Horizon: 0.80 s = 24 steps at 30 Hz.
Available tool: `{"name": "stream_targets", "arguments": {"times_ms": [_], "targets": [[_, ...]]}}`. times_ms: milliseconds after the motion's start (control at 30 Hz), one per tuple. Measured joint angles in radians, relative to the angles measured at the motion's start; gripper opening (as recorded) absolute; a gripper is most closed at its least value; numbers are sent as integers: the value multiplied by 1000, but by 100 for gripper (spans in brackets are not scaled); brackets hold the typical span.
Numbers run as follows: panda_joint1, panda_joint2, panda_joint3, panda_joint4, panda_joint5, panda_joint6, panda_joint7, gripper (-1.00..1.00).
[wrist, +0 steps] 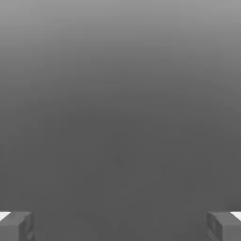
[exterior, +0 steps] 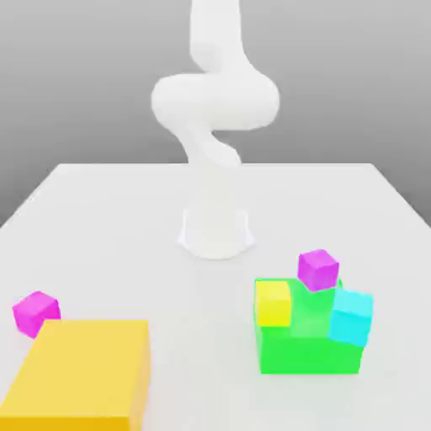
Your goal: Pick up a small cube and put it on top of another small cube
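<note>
The pincer [wrist: 120, 226] stands with its two fingertips [wrist: 16, 226] fully apart (one at each lower corner of the hand view). Nothing lies between them, and they touch nothing; a bare grey surface fills the gap.

In the exterior view the white arm [exterior: 215, 101] rises from its base [exterior: 216, 231], which is mounted at the middle of the tabletop [exterior: 109, 219], toward the far edge.

The small cube [exterior: 36, 312], bright pinkish-magenta, rests on the tabletop close to the edge at the exterior view's left, in the near half. It sits just beside the far corner of the large yellow block [exterior: 84, 375], which occupies the near corner on that side.

Toward the near edge on the exterior view's right stands the large green block [exterior: 307, 341]. Three small cubes gather at it: a yellow cube [exterior: 273, 303] at its upper face on the side toward the small cube, a cyan cube [exterior: 351, 316] tilted at the opposite side, and a violet-purple cube [exterior: 318, 269] at the far edge between them (whether it rests on the green block or behind it cannot be told).

The small cube and the violet-purple cube lie well apart.
</note>
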Motion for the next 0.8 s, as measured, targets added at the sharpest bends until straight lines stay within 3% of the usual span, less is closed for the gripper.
{"name": "stream_targets", "arguments": {"times_ms": [433,633,800], "targets": [[-21,480,-350,-161,188,216,-294,0],[-117,696,-443,-234,259,315,-418,0],[-201,849,-496,-298,235,409,-460,0]]}}
